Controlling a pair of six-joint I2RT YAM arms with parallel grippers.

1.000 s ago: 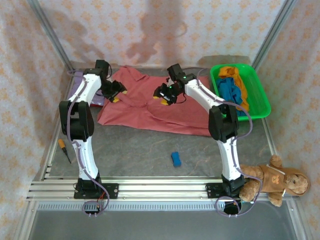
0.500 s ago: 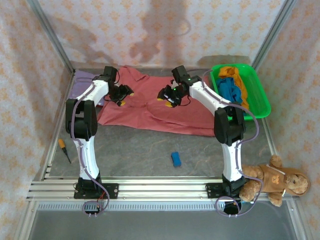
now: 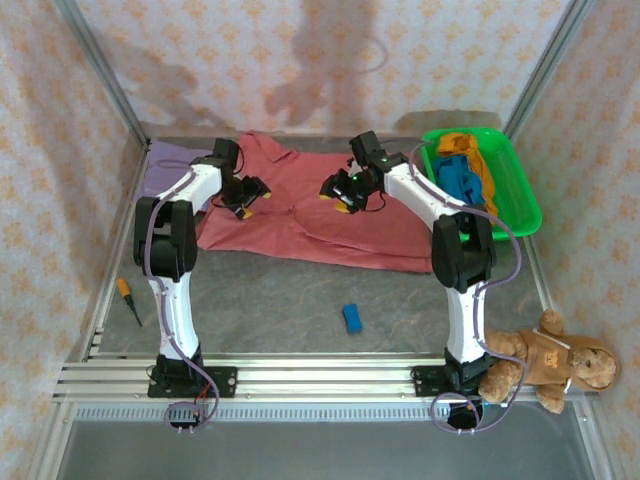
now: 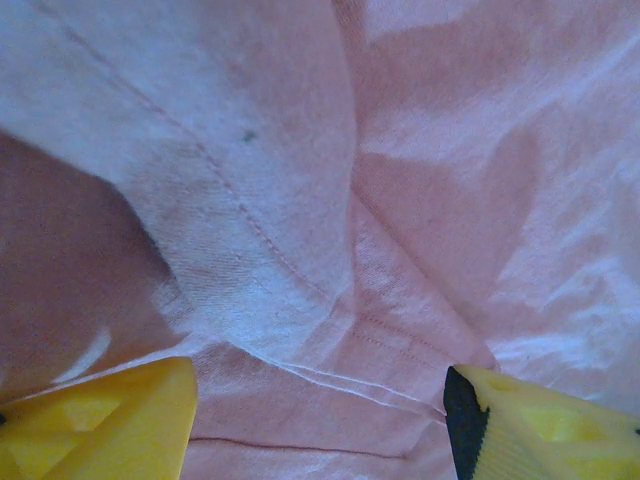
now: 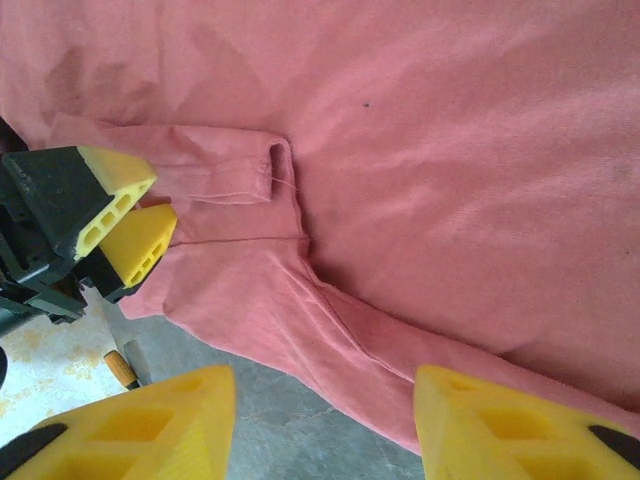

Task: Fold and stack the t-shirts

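Left fingers (image 4: 100, 420) farther right than before, open like right fingers (image 5: 500, 420), both over salmon-pink shirt (image 3: 320, 225).

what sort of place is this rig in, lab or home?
Likely a lab data-collection cell, not a home: an aluminium rail frame across the front, patterned backdrop sheets as walls, and staged props, a green tray and a teddy bear, around the salmon-pink t-shirt.

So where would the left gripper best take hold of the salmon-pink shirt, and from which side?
Probably pinch the raised stitched fold of the salmon-pink shirt, coming straight down from above. The shirt lies spread flat, that ridge stands proud, and it sits between the left gripper's open fingers.
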